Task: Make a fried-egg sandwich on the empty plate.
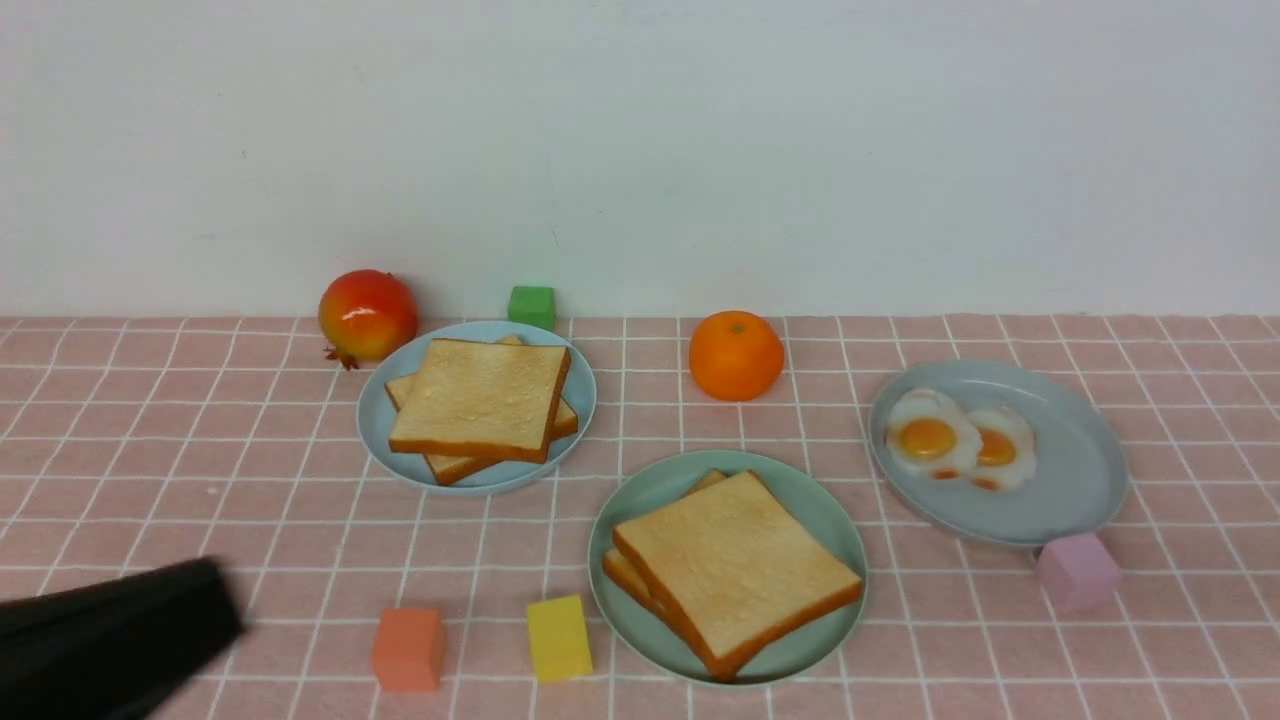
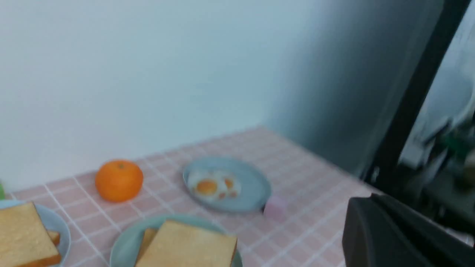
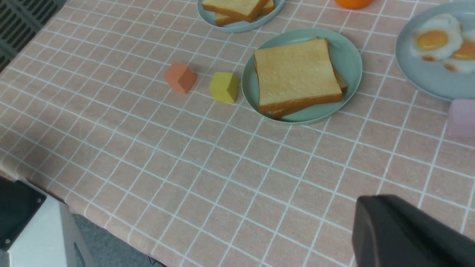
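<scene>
- Claw of the left arm (image 1: 150, 625): black, blurred, closed on nothing, high over the pink-checked worktop (image 1: 300, 520).
- Round mint-green low-rimmed plate (image 1: 640, 500), ahead and right of that claw, carries two thick square golden-brown toast slices (image 1: 735, 565) with porous tops and darker crusts, stacked askew. Any egg between them is hidden.
- The stack looks finished, so any move should stay clear of the soft upper slice.
- Flat wavy white fried eggs (image 1: 960, 440) lie further right on a grey-blue oval dish (image 1: 1080, 490).
- Claw of the right arm (image 3: 408, 233): closed, empty.
</scene>
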{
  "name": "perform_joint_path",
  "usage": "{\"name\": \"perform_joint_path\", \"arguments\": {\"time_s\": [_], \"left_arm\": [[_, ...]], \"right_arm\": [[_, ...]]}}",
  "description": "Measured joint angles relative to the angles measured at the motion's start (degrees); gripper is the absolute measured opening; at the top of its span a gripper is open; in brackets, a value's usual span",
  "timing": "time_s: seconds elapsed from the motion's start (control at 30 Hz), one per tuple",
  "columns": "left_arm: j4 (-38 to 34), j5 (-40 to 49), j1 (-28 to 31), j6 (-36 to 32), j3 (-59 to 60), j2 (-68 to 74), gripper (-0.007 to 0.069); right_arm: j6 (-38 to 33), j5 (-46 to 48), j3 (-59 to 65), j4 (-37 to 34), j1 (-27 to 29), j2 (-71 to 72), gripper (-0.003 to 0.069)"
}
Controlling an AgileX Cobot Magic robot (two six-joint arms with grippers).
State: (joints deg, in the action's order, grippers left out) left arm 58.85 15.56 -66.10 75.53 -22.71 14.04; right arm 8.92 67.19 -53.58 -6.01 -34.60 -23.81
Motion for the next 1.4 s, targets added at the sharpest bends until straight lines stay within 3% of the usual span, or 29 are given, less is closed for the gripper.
{"name": "perform_joint_path", "arguments": {"time_s": [0.2,0.37,0.97,1.07,1.23,1.4], "left_arm": [[6.8,2.8,0.0,8.6,5.8,-9.7,0.0013],[10.8,2.7,0.0,9.5,8.1,-9.9,0.0013],[11.4,2.5,0.0,9.6,8.6,-9.9,0.0013],[11.4,2.4,0.0,9.6,8.6,-9.9,0.0013],[11.4,2.3,0.0,9.6,8.6,-9.9,0.0013],[11.5,2.3,0.0,9.6,8.6,-9.9,0.0013]], "right_arm": [[0.0,-3.0,0.0,-0.2,0.0,0.0,0.0002],[0.2,-3.5,0.0,-0.4,0.0,0.0,0.0004],[-0.8,-0.9,0.0,-1.1,1.8,0.0,0.0015],[-3.7,-5.5,2.6,2.4,9.5,0.4,0.0016],[-5.5,-29.7,23.2,2.7,29.4,6.7,0.0018],[-5.9,-42.7,41.4,0.8,34.4,16.2,-0.0001]]}}
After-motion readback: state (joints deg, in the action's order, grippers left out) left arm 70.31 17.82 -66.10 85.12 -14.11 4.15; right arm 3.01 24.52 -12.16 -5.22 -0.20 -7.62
